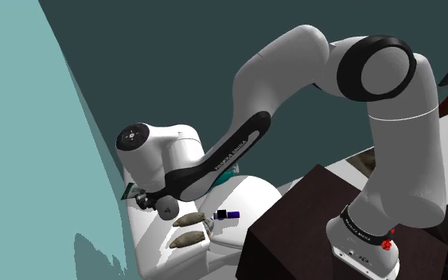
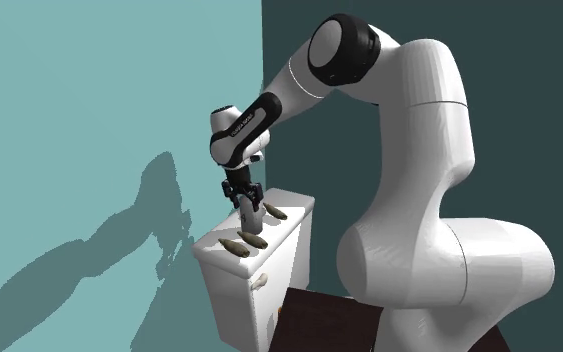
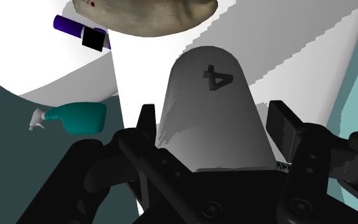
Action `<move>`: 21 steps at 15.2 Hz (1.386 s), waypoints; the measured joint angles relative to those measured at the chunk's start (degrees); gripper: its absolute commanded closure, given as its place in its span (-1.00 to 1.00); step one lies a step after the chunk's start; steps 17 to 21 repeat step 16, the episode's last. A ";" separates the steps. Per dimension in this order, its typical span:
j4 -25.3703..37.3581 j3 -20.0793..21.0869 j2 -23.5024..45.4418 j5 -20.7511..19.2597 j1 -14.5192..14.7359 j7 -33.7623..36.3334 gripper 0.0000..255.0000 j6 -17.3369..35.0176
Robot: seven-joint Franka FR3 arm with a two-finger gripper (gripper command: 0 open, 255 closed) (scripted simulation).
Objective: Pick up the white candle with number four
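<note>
The white candle (image 3: 212, 137) is a rounded-top cylinder with a dark number four near its tip. It stands between my gripper's (image 3: 214, 122) two black fingers, which are open, with gaps at its sides. In the second exterior view the gripper (image 2: 243, 197) points straight down over the white tank's lid (image 2: 287, 228), and the candle (image 2: 253, 217) stands on the lid between the open fingers. In the shoulder view the hand (image 1: 146, 199) sits low at the lid's left end, behind the forearm.
Brown lumpy objects (image 2: 251, 238) (image 1: 188, 217) lie on the lid near the candle, one (image 3: 145, 16) close ahead of the gripper. A purple and black item (image 3: 75, 27) and a teal bottle (image 3: 82, 119) lie nearby. A teal wall (image 2: 99, 120) stands close behind the tank.
</note>
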 measured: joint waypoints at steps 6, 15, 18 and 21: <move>0.22 1.21 -2.34 1.97 -1.00 -1.54 1.00 -2.28; 1.89 3.12 -5.98 5.22 -2.19 -4.14 1.00 -6.69; 1.96 3.27 -6.32 5.49 -2.32 -4.35 1.00 -7.01; 1.96 3.27 -6.32 5.49 -2.32 -4.35 1.00 -7.01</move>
